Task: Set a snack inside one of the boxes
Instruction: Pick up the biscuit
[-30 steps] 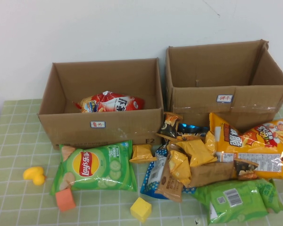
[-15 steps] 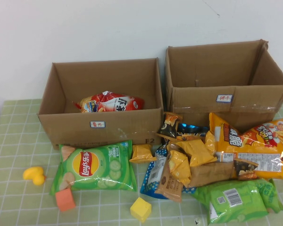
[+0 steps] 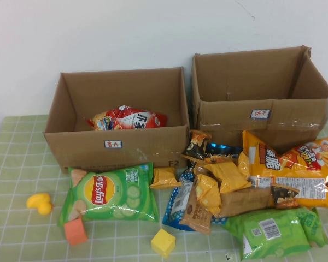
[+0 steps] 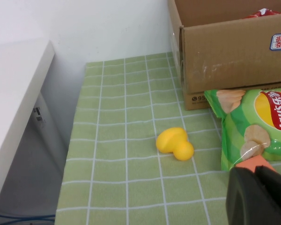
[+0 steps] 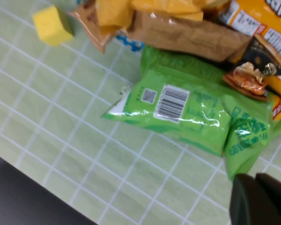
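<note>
Not started: snack (image 3: 165, 178) lies on the surface by the left box (image 3: 117, 147) front. Left hand (image 4: 260, 197) near left edge, right hand (image 5: 262, 199) near right-front corner; grip probably empty, can't tell.

Looked like a lab test bench: desk (image 3: 16, 164) draped in green checked cloth against a bare white wall (image 3: 126, 33), two labelled cardboard boxes (image 3: 117, 123), foam blocks (image 3: 163, 242), a toy duck (image 4: 174, 143), cables on the floor (image 4: 23, 218).
</note>
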Available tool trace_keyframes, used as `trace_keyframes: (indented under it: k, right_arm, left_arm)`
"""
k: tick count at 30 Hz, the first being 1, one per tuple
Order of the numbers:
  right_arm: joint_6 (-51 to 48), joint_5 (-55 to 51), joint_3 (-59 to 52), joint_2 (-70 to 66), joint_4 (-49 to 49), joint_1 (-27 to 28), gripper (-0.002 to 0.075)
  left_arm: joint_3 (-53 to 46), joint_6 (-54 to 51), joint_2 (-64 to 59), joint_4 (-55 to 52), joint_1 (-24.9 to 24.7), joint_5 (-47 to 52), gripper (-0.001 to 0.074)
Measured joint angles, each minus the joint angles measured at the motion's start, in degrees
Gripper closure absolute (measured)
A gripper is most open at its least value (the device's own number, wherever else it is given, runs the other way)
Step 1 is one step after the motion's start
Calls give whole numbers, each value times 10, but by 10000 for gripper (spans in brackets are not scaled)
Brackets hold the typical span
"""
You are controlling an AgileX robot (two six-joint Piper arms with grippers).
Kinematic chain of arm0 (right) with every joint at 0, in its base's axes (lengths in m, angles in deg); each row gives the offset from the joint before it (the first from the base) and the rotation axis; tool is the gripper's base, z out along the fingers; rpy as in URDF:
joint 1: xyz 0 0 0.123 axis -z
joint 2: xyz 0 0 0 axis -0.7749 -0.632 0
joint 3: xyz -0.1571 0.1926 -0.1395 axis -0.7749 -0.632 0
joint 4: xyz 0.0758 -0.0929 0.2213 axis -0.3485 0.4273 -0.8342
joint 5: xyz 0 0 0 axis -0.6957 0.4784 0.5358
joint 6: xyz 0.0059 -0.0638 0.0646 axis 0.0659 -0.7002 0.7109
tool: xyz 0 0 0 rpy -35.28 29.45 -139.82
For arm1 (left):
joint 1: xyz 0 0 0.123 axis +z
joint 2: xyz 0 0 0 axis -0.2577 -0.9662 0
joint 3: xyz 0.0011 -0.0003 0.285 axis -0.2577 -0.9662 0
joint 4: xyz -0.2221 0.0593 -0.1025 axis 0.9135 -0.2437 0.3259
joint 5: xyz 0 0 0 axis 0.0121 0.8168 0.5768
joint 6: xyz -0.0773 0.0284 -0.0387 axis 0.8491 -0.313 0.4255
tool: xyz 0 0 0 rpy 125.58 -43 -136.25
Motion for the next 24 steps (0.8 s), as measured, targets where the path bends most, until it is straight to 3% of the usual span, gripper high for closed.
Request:
trace_keyframes:
  k: [11,14,19,21,24]
  right_arm:
    - [30,13,141,-208,32,-101,697]
    - [24,26,165,-249,2,-109,594]
    - [19,61,193,-302,-44,-109,278]
    - [18,70,204,-323,-53,-109,192]
    - [15,71,225,-351,-58,-109,151]
  left_arm:
    - [0,0,0,0,0,0,737]
    - [0,0,0,0,0,0,737]
    - [0,-2,0,0,0,0,737]
    - [0,-2,0,0,0,0,737]
    - [0,-2,0,0,0,0,737]
